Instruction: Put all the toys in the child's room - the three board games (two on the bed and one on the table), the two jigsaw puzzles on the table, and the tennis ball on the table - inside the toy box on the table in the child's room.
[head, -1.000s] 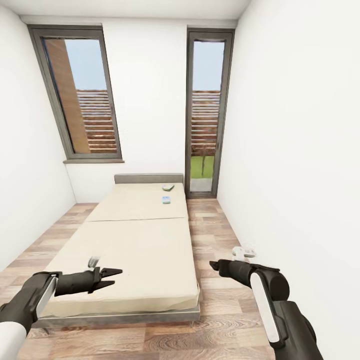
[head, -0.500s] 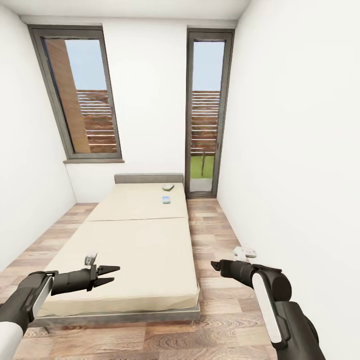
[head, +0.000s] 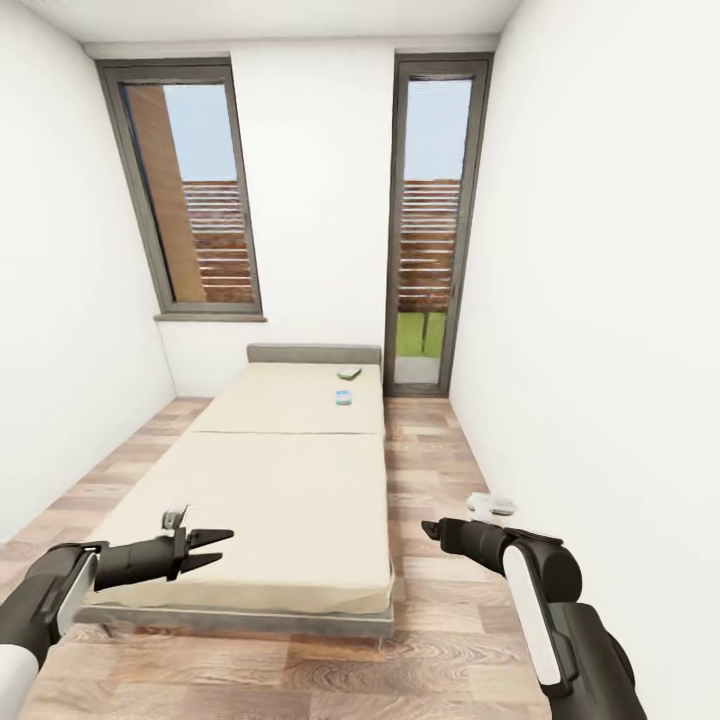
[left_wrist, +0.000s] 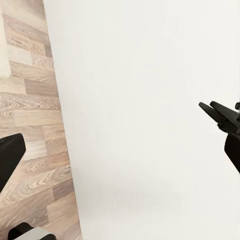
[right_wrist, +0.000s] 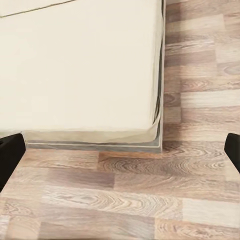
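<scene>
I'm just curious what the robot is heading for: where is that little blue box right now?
In the head view, the blue board game lies on the far mattress pad of the bed, toward its right edge, just in front of the white-and-green board game near the headboard.

Bed (head: 270, 480) blocks centre; floor strip (head: 425, 470) right open.

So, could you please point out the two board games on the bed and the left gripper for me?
Blue board game (head: 344, 398), head view, centre of its top face.
White-and-green board game (head: 349, 373), head view, centre of its top face.
Left gripper (head: 221, 546), head view, midway between the fingertips.
</scene>
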